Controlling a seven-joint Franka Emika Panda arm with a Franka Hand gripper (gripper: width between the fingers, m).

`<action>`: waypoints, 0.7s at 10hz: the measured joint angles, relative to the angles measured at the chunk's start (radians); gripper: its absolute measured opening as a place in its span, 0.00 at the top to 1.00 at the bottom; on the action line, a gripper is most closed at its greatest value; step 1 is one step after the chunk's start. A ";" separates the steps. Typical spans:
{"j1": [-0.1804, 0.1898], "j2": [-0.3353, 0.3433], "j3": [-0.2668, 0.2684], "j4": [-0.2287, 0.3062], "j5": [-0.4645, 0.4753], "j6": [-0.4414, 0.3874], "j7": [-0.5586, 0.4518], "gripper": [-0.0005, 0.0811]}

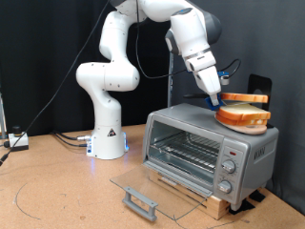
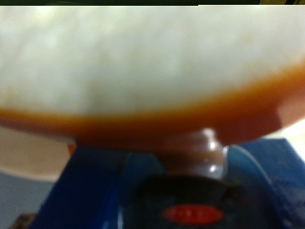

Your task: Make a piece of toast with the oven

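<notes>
The silver-grey oven (image 1: 191,143) stands on a wooden board at the exterior view's right, its glass door (image 1: 143,186) dropped flat open and its wire rack (image 1: 181,151) bare. Two bread slices lie on the oven's top. My gripper (image 1: 215,98) hangs just above the oven's top and is shut on the black handle of a spatula that carries another slice, the piece of toast (image 1: 248,97), held level a little above the lying slices. In the wrist view the toast's pale face and orange-brown crust (image 2: 143,57) fill the frame, right against a blue finger (image 2: 205,153).
The door's grey bar handle (image 1: 139,201) lies on the table in front of the oven. Two knobs (image 1: 229,167) sit on the oven's right front. A black stand (image 1: 257,86) rises behind the slices. The arm's white base (image 1: 108,138) and cables are at the left.
</notes>
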 joint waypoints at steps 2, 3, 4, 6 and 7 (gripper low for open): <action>0.010 -0.002 -0.014 -0.021 0.035 0.005 -0.036 0.51; 0.009 -0.002 -0.015 -0.026 0.035 0.005 -0.036 0.51; 0.007 -0.003 -0.016 -0.031 0.035 0.005 -0.036 0.51; -0.002 -0.005 -0.013 -0.040 0.012 0.005 -0.030 0.51; -0.008 -0.008 -0.009 -0.040 -0.014 0.001 -0.021 0.51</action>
